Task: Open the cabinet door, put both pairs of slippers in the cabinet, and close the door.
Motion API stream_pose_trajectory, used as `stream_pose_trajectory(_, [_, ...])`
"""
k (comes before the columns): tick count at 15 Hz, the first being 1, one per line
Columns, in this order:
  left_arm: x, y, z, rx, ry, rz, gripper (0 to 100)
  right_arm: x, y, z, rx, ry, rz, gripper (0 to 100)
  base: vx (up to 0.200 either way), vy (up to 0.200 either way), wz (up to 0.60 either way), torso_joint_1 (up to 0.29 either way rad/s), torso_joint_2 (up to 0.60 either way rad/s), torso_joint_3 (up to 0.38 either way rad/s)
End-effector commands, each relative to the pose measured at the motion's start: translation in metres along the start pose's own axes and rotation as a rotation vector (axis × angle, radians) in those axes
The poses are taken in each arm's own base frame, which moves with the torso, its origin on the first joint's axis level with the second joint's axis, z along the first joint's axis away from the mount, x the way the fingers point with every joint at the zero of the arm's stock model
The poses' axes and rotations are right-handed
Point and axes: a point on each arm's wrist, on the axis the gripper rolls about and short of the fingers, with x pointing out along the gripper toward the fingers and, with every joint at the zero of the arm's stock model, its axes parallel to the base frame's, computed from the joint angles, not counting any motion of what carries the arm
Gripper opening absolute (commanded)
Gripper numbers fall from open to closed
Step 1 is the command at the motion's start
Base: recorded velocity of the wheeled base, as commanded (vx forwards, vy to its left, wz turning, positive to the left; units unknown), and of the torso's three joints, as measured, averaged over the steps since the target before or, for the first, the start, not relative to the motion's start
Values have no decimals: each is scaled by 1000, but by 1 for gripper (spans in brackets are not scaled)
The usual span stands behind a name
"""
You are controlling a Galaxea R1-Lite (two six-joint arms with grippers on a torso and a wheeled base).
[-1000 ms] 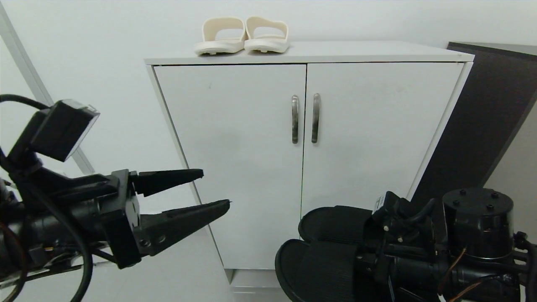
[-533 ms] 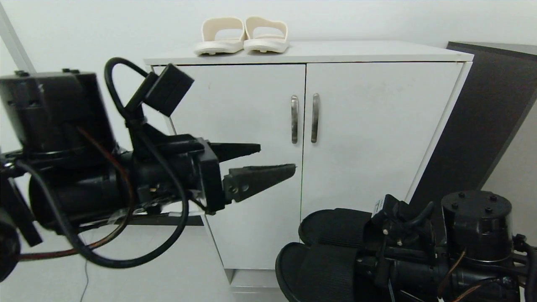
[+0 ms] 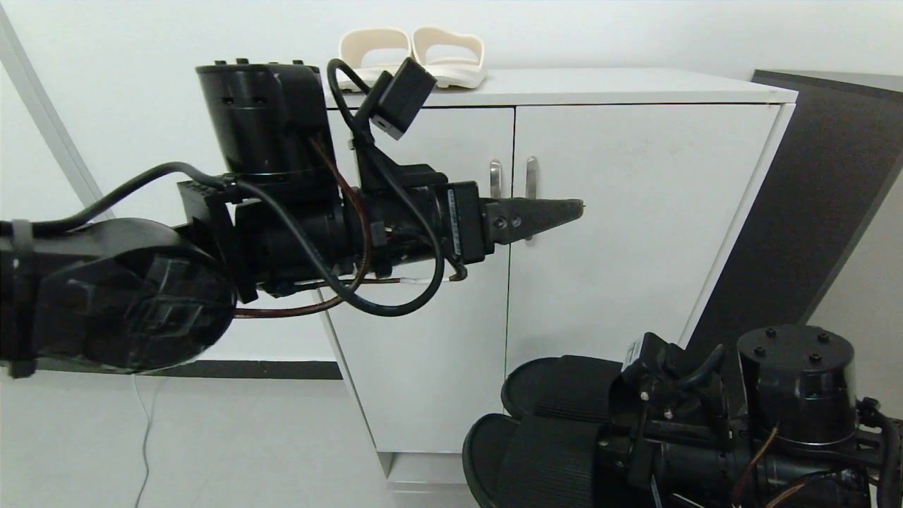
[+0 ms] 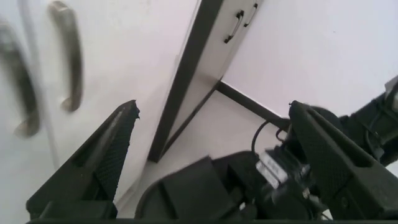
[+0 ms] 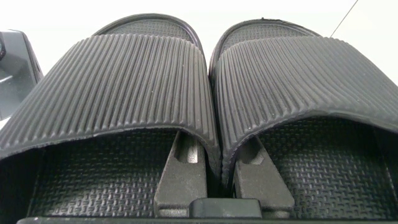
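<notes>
The white cabinet (image 3: 635,233) stands with both doors shut; its two metal handles (image 3: 530,173) meet at the centre. A cream pair of slippers (image 3: 451,53) rests on its top. My left gripper (image 3: 568,209) hovers in front of the right door's handle (image 4: 68,62), at handle height, open with nothing between its fingers (image 4: 106,155). Low at the right, my right gripper (image 5: 219,171) is shut on the black pair of slippers (image 3: 554,416), pinching the two inner walls (image 5: 211,143) together.
A dark panel (image 3: 811,212) leans beside the cabinet's right side. A thin cable (image 3: 144,437) hangs down to the floor at the left, along the white wall. Open floor lies in front of the cabinet's left door.
My left arm has risen and swung right, from low at the left up to the door handles, rolling its gripper edge-on. The right arm with the black slippers stayed put.
</notes>
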Motion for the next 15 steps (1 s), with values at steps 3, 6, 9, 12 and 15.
stream_pose_trajectory(3, [17,4,-6,-16,16,-9,100,2,0,-2,2,8,2,0,0,0,0,0,0,0])
stream_pose_trajectory(6, [25,10,-9,-20,12,42,100,3,0,-2,3,12,3,0,0,0,0,0,0,0])
stream_pose_trajectory(9, [44,11,-7,-14,-26,112,100,4,-1,-3,4,17,3,0,0,0,0,0,0,0])
stream_pose_trajectory(12, [51,16,-7,-13,-41,161,100,5,-1,-4,6,23,2,0,0,0,0,0,0,0])
stream_pose_trajectory(15, [54,21,-10,-19,-36,181,100,5,0,-4,6,23,5,0,0,0,0,0,0,0])
